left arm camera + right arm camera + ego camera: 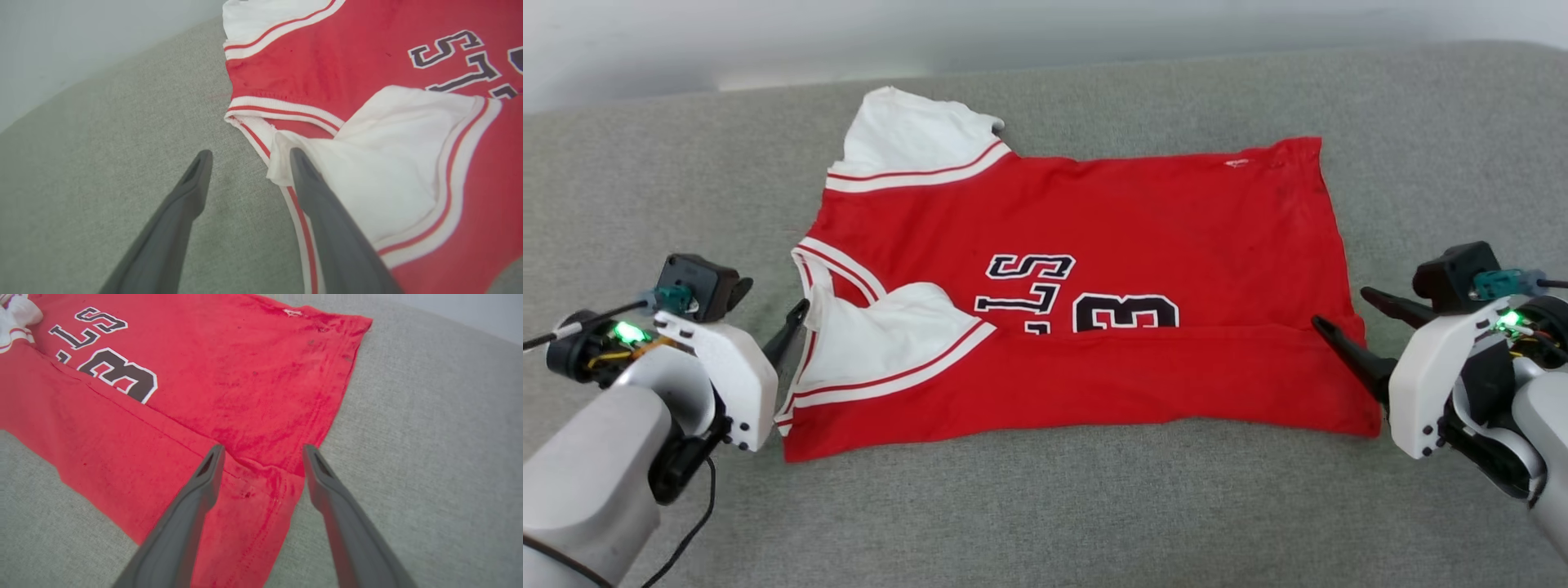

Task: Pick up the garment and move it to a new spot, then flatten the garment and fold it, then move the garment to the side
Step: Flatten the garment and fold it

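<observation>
The garment [1094, 229] is a red jersey lying flat on a grey fabric surface [1045, 506], neck to the left and hem to the right. Its near long edge is folded up over the lower part of the black lettering, and one white sleeve [890, 327] lies on top. My left gripper [788, 327] stands open at the neck trim; in the left wrist view its jaws [249, 153] are spread, one finger over the sleeve [380, 163] and one over bare surface. My right gripper [1339, 306] is open at the hem, its jaws [263, 447] straddling the edge of the garment [245, 375] with nothing gripped.
A pale wall [768, 33] runs along the back of the surface. A black cable [686, 531] hangs beside my left forearm. Grey fabric stretches on all sides of the jersey, widest at the left.
</observation>
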